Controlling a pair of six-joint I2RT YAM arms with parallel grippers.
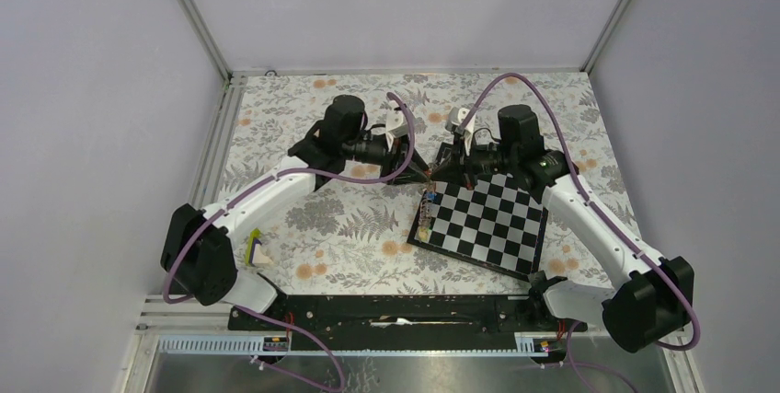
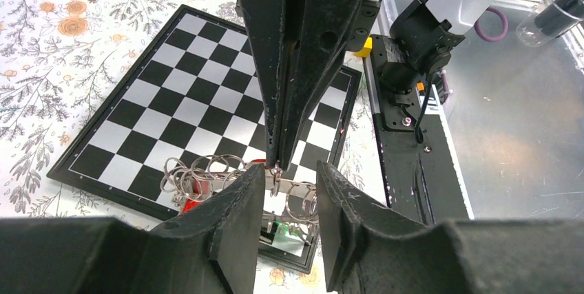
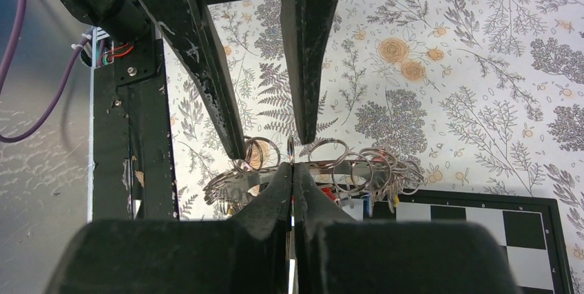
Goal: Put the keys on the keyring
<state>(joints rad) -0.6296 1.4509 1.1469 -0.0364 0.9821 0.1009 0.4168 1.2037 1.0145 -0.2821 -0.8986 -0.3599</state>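
Both grippers meet above the far-left corner of the chessboard (image 1: 487, 218). The keyring (image 3: 344, 165) shows edge-on as a grey metal band (image 2: 293, 185) strung with several small split rings. Keys hang below it with red (image 3: 330, 194), blue (image 3: 368, 201) and yellow (image 3: 392, 201) heads; red (image 2: 193, 194) and green (image 2: 282, 228) ones show from the other side. My right gripper (image 3: 293, 165) is shut on one small split ring (image 3: 290, 149) standing at the band. My left gripper (image 2: 290, 170) is open, its fingers (image 3: 220, 101) straddling the band and the right gripper's tips (image 2: 275, 165) without touching.
The chessboard (image 2: 172, 101) lies tilted on the floral tablecloth (image 1: 349, 227). A small yellow and white item (image 1: 255, 250) sits by the left arm's base. A black rail (image 1: 395, 310) runs along the near edge. Grey walls close in the sides and back.
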